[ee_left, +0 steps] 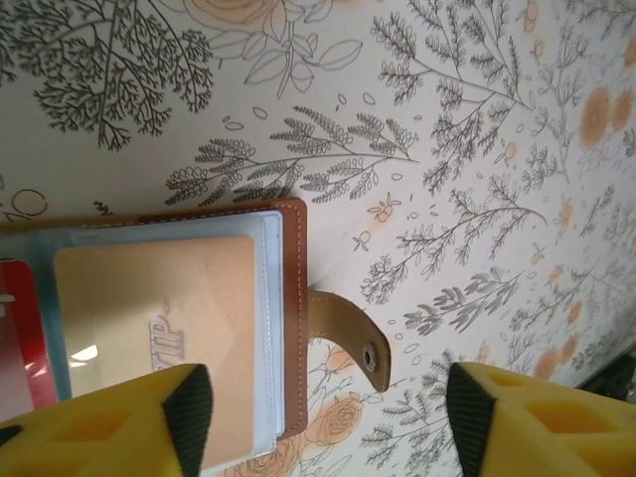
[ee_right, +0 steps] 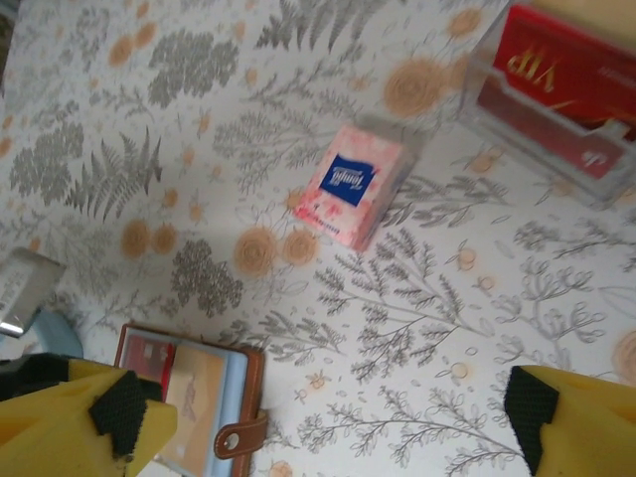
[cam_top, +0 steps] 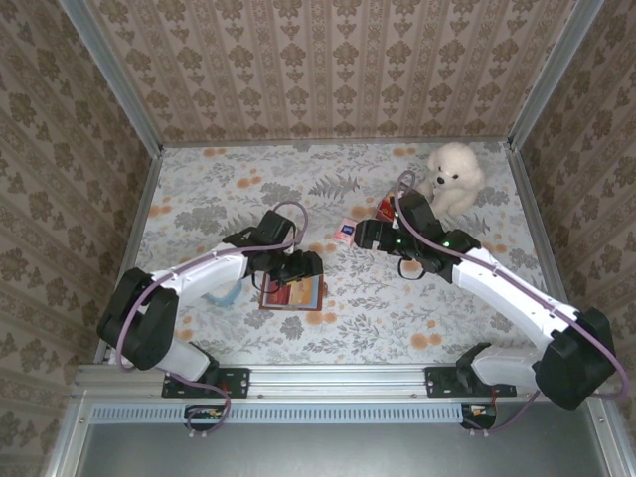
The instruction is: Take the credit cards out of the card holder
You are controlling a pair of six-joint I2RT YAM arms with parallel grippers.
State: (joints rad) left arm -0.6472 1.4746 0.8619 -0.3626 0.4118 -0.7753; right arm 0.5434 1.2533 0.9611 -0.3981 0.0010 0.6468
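Note:
The brown leather card holder lies open on the flowered table, its snap strap sticking out to one side. A beige card marked VIP sits in its clear sleeve, with a red card beside it. My left gripper hovers over the holder's far edge. In the left wrist view the left gripper is open, one pad above the beige card and the other over bare table. My right gripper is open further back. In the right wrist view the right gripper has the holder near its left finger.
A pink tissue pack lies just beyond the right gripper. A clear box of red cards stands behind it, and a white plush dog sits at the back right. A blue object lies under the left arm.

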